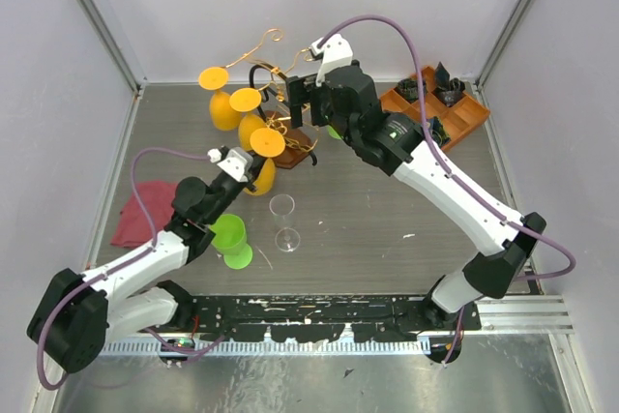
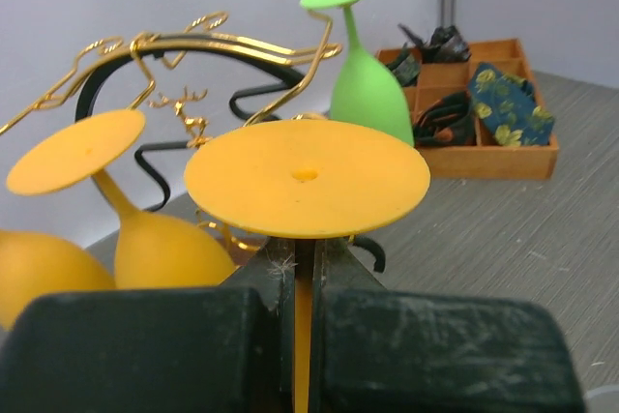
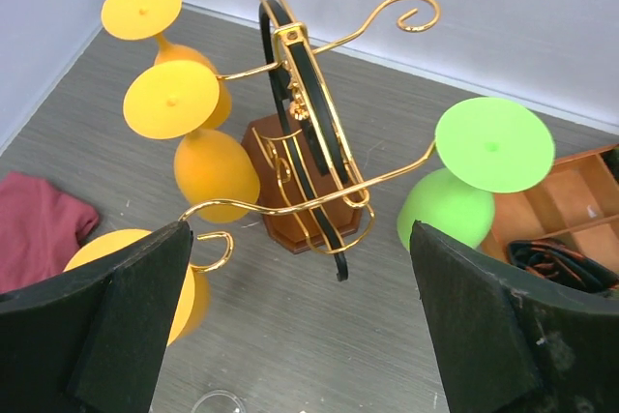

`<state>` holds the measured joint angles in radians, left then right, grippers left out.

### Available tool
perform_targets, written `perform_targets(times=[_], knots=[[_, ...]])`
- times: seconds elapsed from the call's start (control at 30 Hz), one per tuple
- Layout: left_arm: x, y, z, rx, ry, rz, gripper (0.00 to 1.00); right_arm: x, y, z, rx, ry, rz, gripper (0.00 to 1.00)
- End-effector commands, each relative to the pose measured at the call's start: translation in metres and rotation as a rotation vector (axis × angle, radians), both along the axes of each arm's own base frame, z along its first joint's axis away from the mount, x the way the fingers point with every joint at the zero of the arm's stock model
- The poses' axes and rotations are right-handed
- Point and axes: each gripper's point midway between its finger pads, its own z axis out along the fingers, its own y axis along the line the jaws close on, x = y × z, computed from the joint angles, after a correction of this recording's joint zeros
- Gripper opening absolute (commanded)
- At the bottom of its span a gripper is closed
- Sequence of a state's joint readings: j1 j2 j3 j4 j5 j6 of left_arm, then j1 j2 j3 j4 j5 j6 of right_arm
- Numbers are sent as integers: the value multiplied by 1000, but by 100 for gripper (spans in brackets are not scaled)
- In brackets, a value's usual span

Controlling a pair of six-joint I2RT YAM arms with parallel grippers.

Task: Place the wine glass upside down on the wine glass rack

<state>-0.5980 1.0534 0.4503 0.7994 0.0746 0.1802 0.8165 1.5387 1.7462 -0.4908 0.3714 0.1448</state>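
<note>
The wine glass rack (image 1: 282,115) stands at the back centre, gold wire arms and black loop on a brown wooden base (image 3: 290,212). Two orange glasses (image 1: 224,108) (image 1: 252,127) hang upside down on its left arms. My left gripper (image 2: 308,260) is shut on the stem of a third orange wine glass (image 2: 307,176), held upside down by the curled end of the front left arm (image 3: 208,239). I cannot tell whether it rests on the wire. My right gripper (image 3: 300,231) is open and empty above the rack. A green glass (image 3: 453,202) hangs upside down on the right.
A clear wine glass (image 1: 283,221) and a green glass (image 1: 230,240) stand on the table in front of the rack. A red cloth (image 1: 138,214) lies at the left. An orange compartment tray (image 1: 455,113) with dark items sits at the back right.
</note>
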Motion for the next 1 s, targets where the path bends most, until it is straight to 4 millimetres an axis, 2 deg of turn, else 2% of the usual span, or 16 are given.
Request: perform_targets(times=[0.0,0.23,0.5,0.97], knots=[[-11,-12,34,-94,-119,-90,0,-8,-23,43,43,-109,-50,100],[-10,-27,28,-101,-116,-162,0,-8,-36,53,20,-146,-89,100],[8,-37,13,-131,-100,-151,0,-9,-38,62,37,-168,-89,100],[33,-50,16,-199,-148,-142,0,-7,-44,62,9,-181,-118,100]])
